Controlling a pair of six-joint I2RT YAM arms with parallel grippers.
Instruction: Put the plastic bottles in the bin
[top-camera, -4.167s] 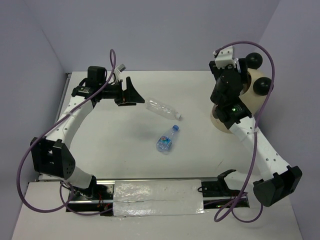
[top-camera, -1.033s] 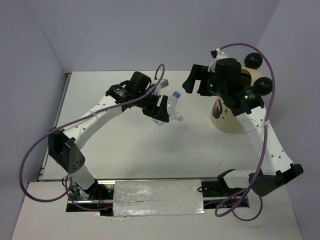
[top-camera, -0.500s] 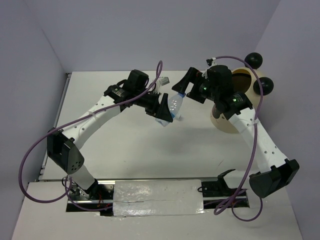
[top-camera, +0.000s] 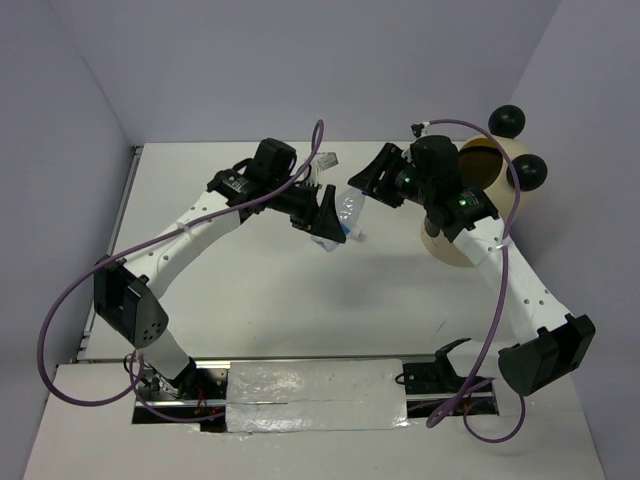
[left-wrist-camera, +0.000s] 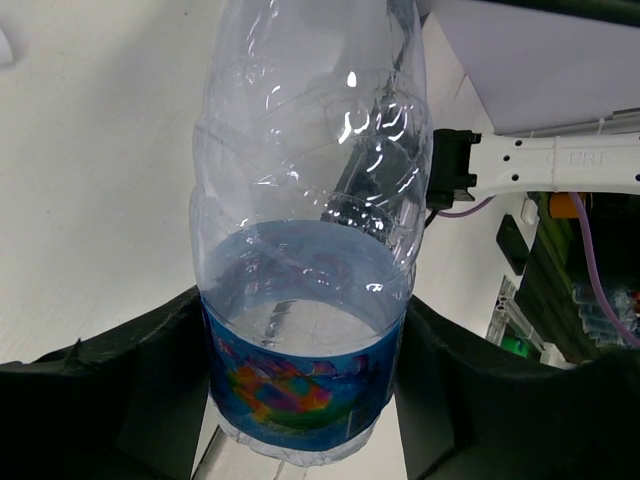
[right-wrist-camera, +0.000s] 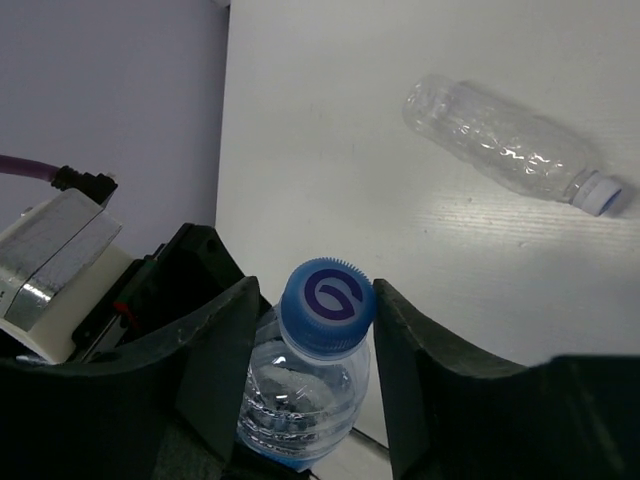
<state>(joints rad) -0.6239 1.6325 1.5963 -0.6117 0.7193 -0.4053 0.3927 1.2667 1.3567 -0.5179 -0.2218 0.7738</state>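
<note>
A clear plastic bottle (top-camera: 348, 208) with a blue label (left-wrist-camera: 300, 385) and a blue cap (right-wrist-camera: 328, 305) hangs in the air over the table's middle. My left gripper (top-camera: 330, 218) is shut on its labelled lower body, one finger pressed on each side (left-wrist-camera: 300, 345). My right gripper (top-camera: 372, 180) is closing its fingers around the cap end (right-wrist-camera: 313, 297). A second clear plastic bottle (right-wrist-camera: 505, 150) with a pale cap lies on its side on the table below. The cream bin (top-camera: 508, 155) with black ball ears stands at the right, behind my right arm.
The white right arm link (left-wrist-camera: 540, 165) crosses behind the held bottle in the left wrist view. A purple cable (top-camera: 320, 140) loops above the left wrist. The table's left edge and rail (top-camera: 128, 190) lie far from both grippers.
My right gripper swung left from the bin side to the bottle's cap and is closing on it. The left arm holds the bottle in nearly the same place as before.
</note>
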